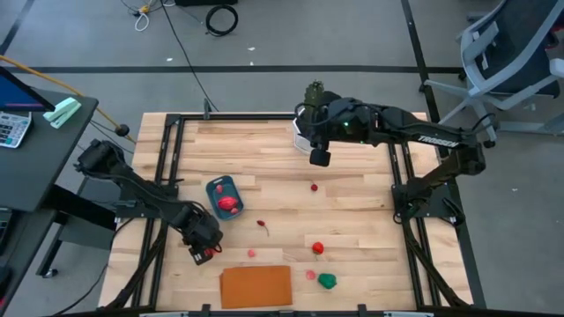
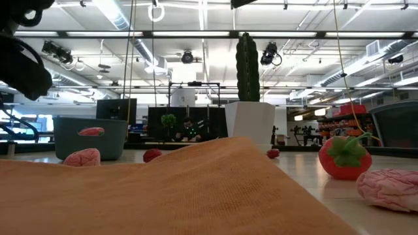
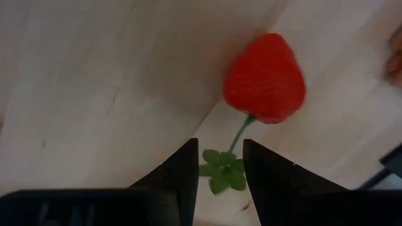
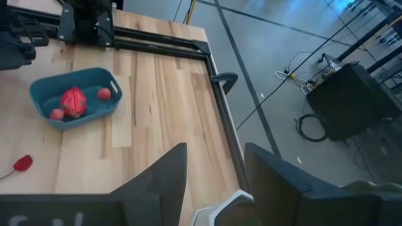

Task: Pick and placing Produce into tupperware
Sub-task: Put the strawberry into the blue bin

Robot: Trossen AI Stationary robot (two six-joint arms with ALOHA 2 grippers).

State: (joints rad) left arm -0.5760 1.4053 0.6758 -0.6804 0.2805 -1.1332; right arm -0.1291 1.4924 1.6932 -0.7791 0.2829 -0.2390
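**Left claw is open around a red fruit's leaves**

The left gripper (image 3: pixel 220 172) is at the near-left part of the table, just beside the teal tupperware (image 1: pixel 214 187). In its wrist view, the green leaves of a red toy fruit (image 3: pixel 265 78) sit right between its 2 fingers. It is not pinching them yet. The tupperware already has 3 red pieces inside. So this step looks like reaching for the fruit. Next, the claw must close on the fruit and lift it.

The right gripper (image 4: pixel 213 172) waits at the far side, fingers apart and empty.

From above, the left claw's tips are hard to see. Down low, the orange cloth (image 2: pixel 196 189) hides much of the table.
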